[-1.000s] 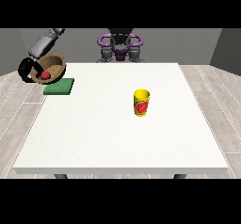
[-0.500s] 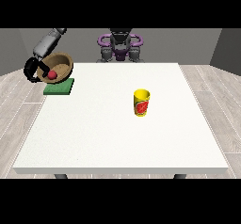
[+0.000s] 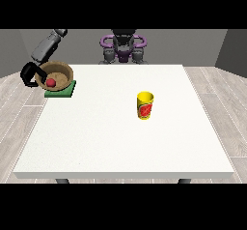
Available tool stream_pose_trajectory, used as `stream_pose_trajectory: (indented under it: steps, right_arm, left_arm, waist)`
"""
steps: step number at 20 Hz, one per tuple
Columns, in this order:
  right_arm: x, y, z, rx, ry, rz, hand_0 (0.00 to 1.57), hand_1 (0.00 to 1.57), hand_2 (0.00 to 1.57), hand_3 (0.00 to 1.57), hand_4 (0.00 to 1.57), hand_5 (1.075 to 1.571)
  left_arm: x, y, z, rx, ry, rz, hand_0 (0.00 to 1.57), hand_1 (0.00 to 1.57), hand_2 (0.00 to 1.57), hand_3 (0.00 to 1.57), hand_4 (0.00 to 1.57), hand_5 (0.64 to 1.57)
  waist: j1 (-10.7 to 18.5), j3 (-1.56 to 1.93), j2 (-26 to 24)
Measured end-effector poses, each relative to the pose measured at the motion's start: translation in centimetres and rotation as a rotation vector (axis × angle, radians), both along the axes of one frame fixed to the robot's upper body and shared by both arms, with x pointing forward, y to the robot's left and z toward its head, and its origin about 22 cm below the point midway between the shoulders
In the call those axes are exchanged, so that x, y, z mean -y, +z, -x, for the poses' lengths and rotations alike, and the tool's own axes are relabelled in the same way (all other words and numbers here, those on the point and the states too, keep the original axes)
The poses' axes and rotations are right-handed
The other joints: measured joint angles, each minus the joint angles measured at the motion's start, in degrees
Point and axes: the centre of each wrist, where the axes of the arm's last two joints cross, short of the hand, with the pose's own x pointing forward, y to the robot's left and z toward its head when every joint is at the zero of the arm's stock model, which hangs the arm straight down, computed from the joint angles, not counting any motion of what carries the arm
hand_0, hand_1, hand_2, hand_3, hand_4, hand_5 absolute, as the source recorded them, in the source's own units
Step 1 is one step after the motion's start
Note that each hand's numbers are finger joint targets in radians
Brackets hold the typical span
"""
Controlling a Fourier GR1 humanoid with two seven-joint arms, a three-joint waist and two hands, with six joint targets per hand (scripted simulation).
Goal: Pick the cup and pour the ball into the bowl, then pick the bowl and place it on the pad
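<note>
A brown bowl point(image 3: 58, 72) sits tilted over the green pad point(image 3: 62, 90) at the table's far left corner, with a red ball point(image 3: 50, 82) inside it. The hand at the view's left point(image 3: 28, 74) is curled round the bowl's left rim, just past the table's edge. I cannot tell whether the bowl's base touches the pad. A yellow cup point(image 3: 144, 105) with a red mark stands upright right of the table's middle, apart from any hand. No hand shows at the view's right.
The white table point(image 3: 120, 142) stretches wide towards the camera. The robot's torso point(image 3: 123, 48) is behind its far edge. Grey floor lies round the table.
The bowl, held by the hand at the view's left, has shifted a little to the right and come lower over the pad. The cup has not moved.
</note>
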Motion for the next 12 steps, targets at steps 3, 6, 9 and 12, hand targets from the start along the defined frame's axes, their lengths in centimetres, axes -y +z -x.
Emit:
stream_pose_trajectory:
  steps: [3,6,9,12]
  right_arm:
    - [0.9,0.9,0.3,0.017,-0.036,-0.019,0.7,0.7,0.59,1.0,0.0,1.534]
    - [1.1,1.1,0.3,0.022,-0.055,-0.025,0.63,0.63,0.53,0.82,0.0,1.521]
    - [1.8,2.1,0.5,0.03,-0.058,-0.027,0.32,0.32,0.4,0.52,0.0,1.493]
    - [1.9,4.0,0.0,0.045,-0.045,-0.045,0.13,0.13,0.28,0.38,0.0,1.467]
  left_arm:
    - [0.3,0.4,0.3,0.015,0.009,-0.003,0.0,0.0,0.0,0.0,0.0,1.516]
    - [0.3,0.4,0.5,0.016,0.013,-0.002,0.0,0.0,0.0,0.0,0.0,1.514]
    - [0.0,-0.1,0.6,0.003,0.009,-0.002,0.0,0.0,0.0,0.0,0.0,1.515]
    - [-0.1,-0.2,0.4,-0.013,0.008,0.003,0.0,0.0,0.0,0.0,0.0,1.515]
  waist:
    - [0.0,0.01,0.4]
    - [0.2,-0.01,0.4]
    - [0.3,-0.02,0.2]
    - [-0.3,-0.04,-0.7]
